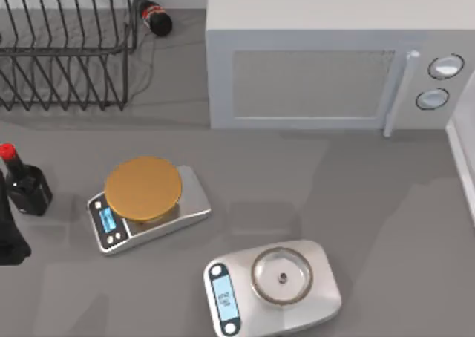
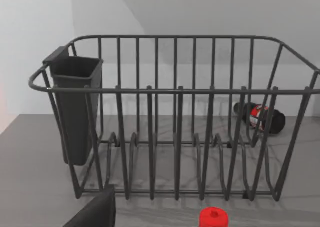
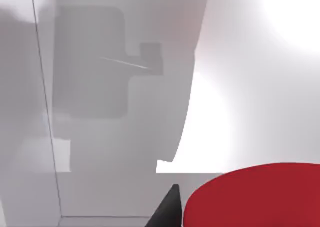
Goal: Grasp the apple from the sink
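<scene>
The apple [image 3: 255, 197] lies in the sink [image 1: 464, 166] at the table's 3 o'clock edge, close by my right gripper [image 3: 167, 209], whose opening I cannot tell, so I judge 1 off-centre squeeze could roll it away, while my left arm [image 1: 11, 237] sits parked at 9 o'clock.

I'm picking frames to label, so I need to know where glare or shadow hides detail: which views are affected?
Right wrist view: strong white glare washes out the pale sink wall toward one corner, while the apple stays clearly red. Top view: even light, soft shadows beside the microwave and gold scale. Left wrist view: evenly lit, the rack wires crisp against the wall.
</scene>
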Controlling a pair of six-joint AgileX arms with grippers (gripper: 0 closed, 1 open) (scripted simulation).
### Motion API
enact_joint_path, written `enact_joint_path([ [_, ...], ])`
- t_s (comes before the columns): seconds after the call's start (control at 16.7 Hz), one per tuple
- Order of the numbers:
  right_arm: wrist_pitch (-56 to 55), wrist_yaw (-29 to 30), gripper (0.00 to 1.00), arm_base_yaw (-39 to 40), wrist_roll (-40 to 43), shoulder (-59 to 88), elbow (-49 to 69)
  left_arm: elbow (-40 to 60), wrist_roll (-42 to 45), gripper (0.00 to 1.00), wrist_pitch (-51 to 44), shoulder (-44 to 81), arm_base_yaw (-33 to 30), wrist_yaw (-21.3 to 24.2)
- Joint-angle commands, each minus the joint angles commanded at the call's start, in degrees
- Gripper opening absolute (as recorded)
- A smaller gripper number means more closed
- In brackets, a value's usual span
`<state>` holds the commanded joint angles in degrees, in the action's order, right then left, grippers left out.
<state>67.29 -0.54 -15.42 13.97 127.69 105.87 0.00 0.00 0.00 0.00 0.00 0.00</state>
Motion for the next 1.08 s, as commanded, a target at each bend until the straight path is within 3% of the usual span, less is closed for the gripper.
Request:
enact_joint_path([
  [0.36, 17.95, -0.05, 0.0, 0.02, 0.05, -6.06, 13.45, 0.0, 0.0, 1.0, 0.0, 0.0, 0.0, 0.0],
  [0.78, 19.1, -0.09, 0.0, 0.97, -0.81, -6.84, 14.1, 0.0, 0.0, 1.0, 0.0, 0.0, 0.0, 0.0],
  [1.08, 20.02, -0.94, 0.0, 11.65, -11.04, -10.19, 10.77, 0.0, 0.0, 1.0, 0.0, 0.0, 0.0, 0.0],
])
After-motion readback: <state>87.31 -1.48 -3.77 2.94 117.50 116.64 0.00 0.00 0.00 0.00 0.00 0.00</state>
